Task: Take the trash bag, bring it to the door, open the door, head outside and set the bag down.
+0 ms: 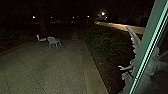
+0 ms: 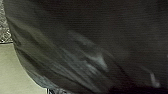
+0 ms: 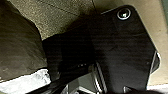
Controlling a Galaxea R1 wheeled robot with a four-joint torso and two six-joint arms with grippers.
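A bulky, dark trash bag (image 2: 62,50) is apparently being borne out at night, close beside the robot's wheeled base (image 3: 120,55). Whether either end effector is apart, together or clamped on the bag cannot be told; nor can it be said if the load hangs clear of the ground. Thin, plastic-looking film is drawn into slanting creases, swollen to a rounded flank and touched by pale glints. By its lower edge a crumpled white patch (image 3: 30,81) is seen, its nature unclear. Coarse, speckled paving (image 3: 62,17) is bordered by a smooth, pale strip (image 3: 150,22).

The going-outside step is judged to be in hand, with the bag yet to be set down. For the next move, a steady load, a path free of snags and a slow lowering onto flat ground are called for; the film could be torn if dragged over rough paving.

At the right, the view is cut by a slanting green upright (image 1: 150,32), taken to be part of the doorway. Beside it a pale winged statue (image 1: 135,43) is glimpsed, its plumage ridged. Farther out, the jointed yard (image 1: 45,67) is flanked by a leafy hedge (image 1: 107,45) and dotted with white chairs (image 1: 53,42). Beyond, a pale road (image 1: 120,27) is lit near a bright lamp (image 1: 103,13).
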